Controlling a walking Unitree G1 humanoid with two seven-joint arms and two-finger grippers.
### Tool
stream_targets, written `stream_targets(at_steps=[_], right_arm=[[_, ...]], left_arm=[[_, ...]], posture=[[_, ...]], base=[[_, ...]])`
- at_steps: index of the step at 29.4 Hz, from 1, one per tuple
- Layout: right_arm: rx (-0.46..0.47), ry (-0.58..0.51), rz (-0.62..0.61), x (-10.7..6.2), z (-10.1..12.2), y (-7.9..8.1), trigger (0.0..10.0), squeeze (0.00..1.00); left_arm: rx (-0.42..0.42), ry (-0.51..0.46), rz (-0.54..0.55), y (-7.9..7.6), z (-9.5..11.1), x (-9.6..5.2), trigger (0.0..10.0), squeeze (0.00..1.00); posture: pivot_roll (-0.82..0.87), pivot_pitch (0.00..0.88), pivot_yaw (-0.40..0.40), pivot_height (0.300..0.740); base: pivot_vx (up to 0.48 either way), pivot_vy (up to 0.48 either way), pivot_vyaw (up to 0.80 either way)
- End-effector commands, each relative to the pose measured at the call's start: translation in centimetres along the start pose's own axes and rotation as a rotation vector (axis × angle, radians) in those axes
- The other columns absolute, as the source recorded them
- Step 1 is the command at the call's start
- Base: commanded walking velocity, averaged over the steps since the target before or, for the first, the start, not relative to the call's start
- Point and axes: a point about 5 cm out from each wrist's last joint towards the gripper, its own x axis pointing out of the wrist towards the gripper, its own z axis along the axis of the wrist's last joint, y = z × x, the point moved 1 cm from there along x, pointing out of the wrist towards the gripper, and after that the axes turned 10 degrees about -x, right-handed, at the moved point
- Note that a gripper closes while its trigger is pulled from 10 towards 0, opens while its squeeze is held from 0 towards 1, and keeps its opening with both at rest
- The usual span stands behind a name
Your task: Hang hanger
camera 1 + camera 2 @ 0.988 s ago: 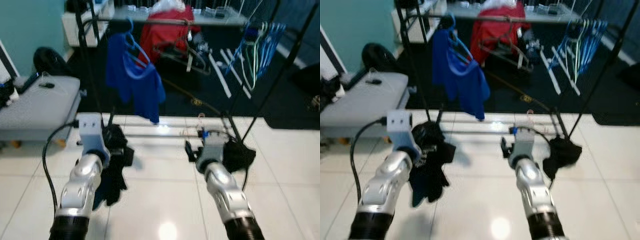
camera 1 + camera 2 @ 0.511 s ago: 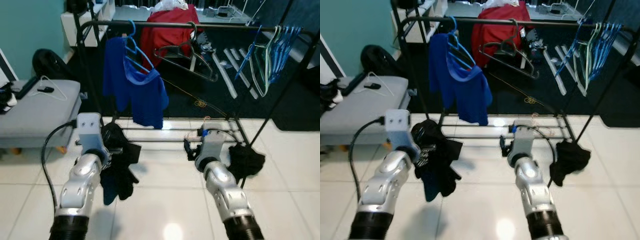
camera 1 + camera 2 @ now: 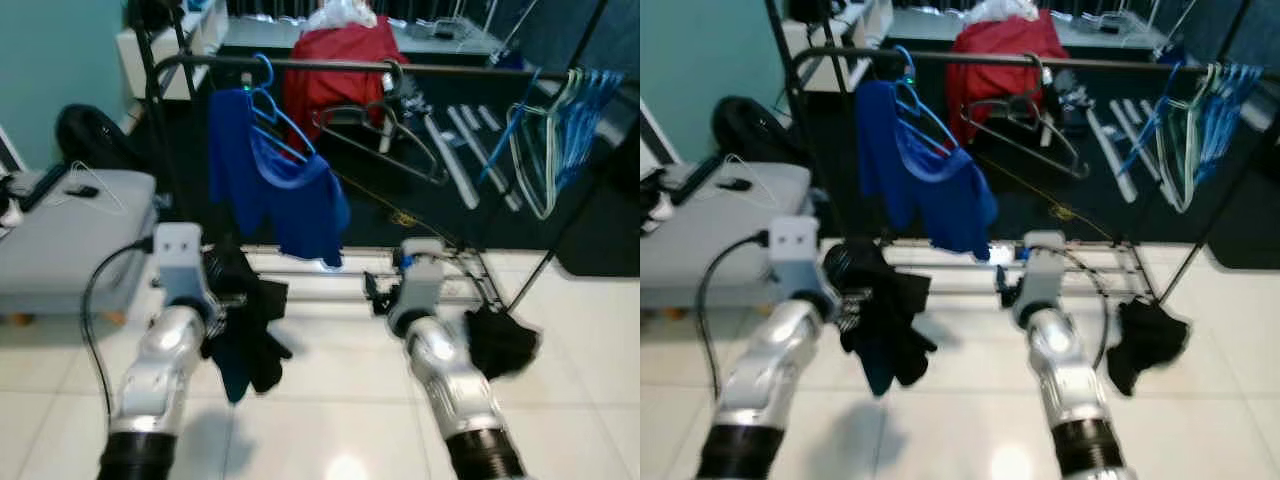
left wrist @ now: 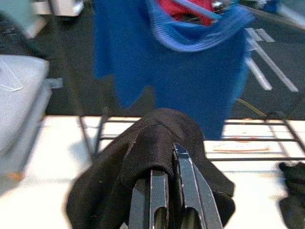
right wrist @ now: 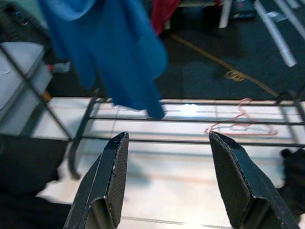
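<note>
— Starting at the far left, what does the head camera take in?

— It shows a grey bench with a thin white wire hanger lying on it. Next comes the left gripper, its fingers closed on a black garment that dangles over the white tiled floor. Behind it stands a black clothes rack with a blue shirt on a blue hanger, then a bare black hanger, then a bunch of blue and pale hangers at the right end.

— What do the wrist cameras add?

— The left wrist view shows the cloth draped right over the pinched fingers, hiding the tips. The right wrist view shows the right gripper with its fingers spread wide and nothing between them, and a pink hanger lying on the rack's low shelf, which the head views barely resolve.

— Has anything changed since a second ago?

— The whole picture has shifted, so the camera has moved; the rack's top bar now runs out of frame at its right end. The black garment hangs a little differently from the left gripper. A second black garment still lies by the rack's right foot.

— What is hard to make out?

— A red garment behind the rack is partly hidden by the bar and hangers. Whether the held black cloth has a hanger inside it cannot be told.
</note>
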Motion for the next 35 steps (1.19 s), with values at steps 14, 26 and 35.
stream_targets(at_steps=[14,26,35], right_arm=[[-0.109,-0.034,0.1,0.2,0.5,1.4,10.0,0.0],[-0.07,-0.038,0.128,-0.4,0.8,1.0,10.0,0.0],[-0.089,-0.087,0.233,-0.6,1.3,1.5,10.0,0.0]], left_arm=[[0.079,-0.083,0.076,1.4,2.2,0.2,10.0,0.0],[0.14,-0.099,-0.104,-0.5,2.9,0.1,10.0,0.0],[0.41,-0.158,-0.227,-0.1,4.6,0.7,10.0,0.0]], posture=[[-0.01,0.195,-0.047,0.74],[-0.02,0.211,-0.045,0.74],[-0.03,0.187,-0.043,0.74]], base=[[0.0,0.0,0.0],[0.0,0.0,0.0],[0.0,0.0,0.0]])
